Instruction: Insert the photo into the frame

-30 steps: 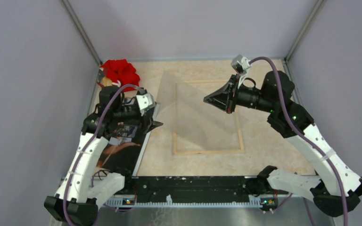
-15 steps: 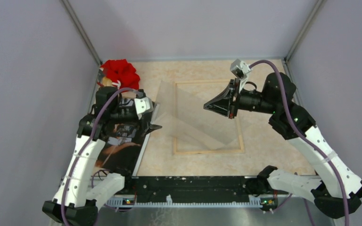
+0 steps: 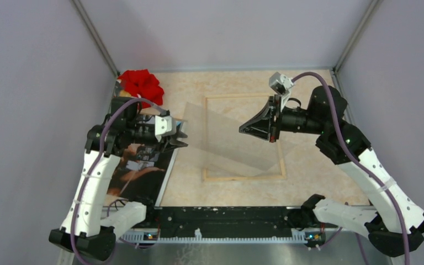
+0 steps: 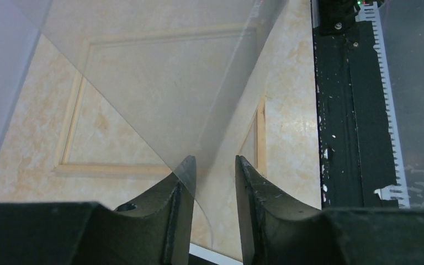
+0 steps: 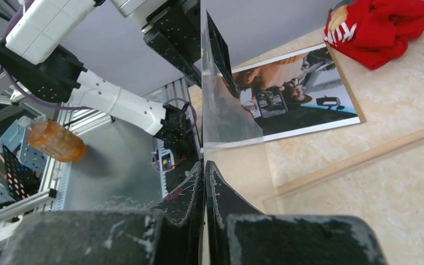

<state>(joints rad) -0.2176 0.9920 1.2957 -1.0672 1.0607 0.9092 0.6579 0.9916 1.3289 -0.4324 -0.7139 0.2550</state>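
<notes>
The frame (image 3: 243,178) lies flat mid-table with its light wood rails up, also seen in the left wrist view (image 4: 260,132). The photo (image 3: 143,176) lies face up at the left, partly under my left arm; the right wrist view shows its dark image and white border (image 5: 292,99). A clear sheet (image 3: 221,138) hangs tilted over the frame, my right gripper (image 3: 242,128) (image 5: 205,164) shut on its right edge. My left gripper (image 3: 183,138) (image 4: 214,163) stands open around the sheet's left corner (image 4: 165,83), which rests against one finger.
A red cloth (image 3: 141,84) sits in the back-left corner, just beyond the photo. A black rail (image 3: 226,215) runs along the near table edge. Grey walls close in the left, right and back sides. An orange bottle (image 5: 55,141) lies off the table.
My left gripper has swung up to the sheet's left corner, and its jaws have narrowed. The right gripper has tipped the sheet lower over the frame.
</notes>
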